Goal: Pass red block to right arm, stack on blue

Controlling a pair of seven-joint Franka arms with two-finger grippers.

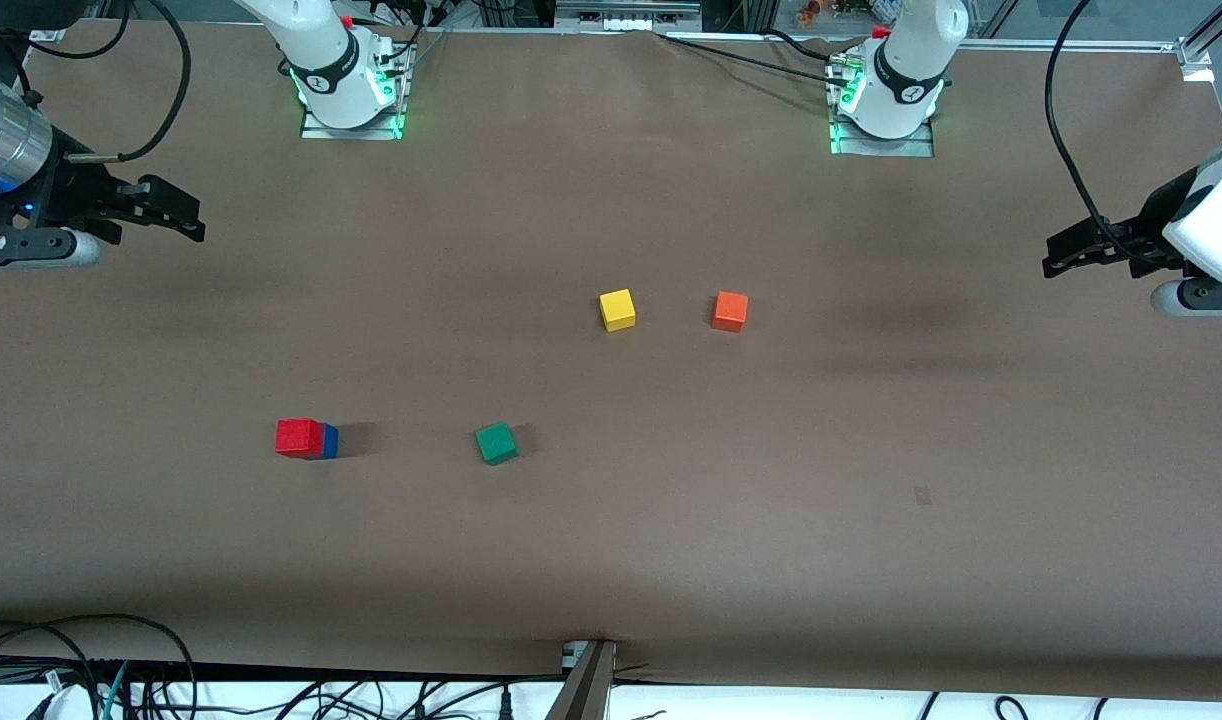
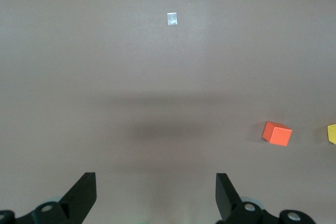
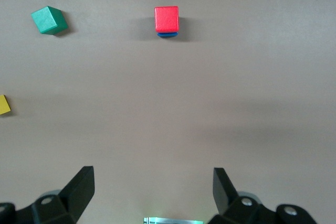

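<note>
The red block sits on top of the blue block, toward the right arm's end of the table. In the right wrist view the red block covers nearly all of the blue block. My right gripper is open and empty over the bare table at the right arm's end, well apart from the stack; it also shows in the right wrist view. My left gripper is open and empty over the left arm's end of the table, and also shows in the left wrist view.
A green cube lies beside the stack, toward the table's middle. A yellow cube and an orange cube lie farther from the front camera. A small tape mark is on the brown table. Cables run along the front edge.
</note>
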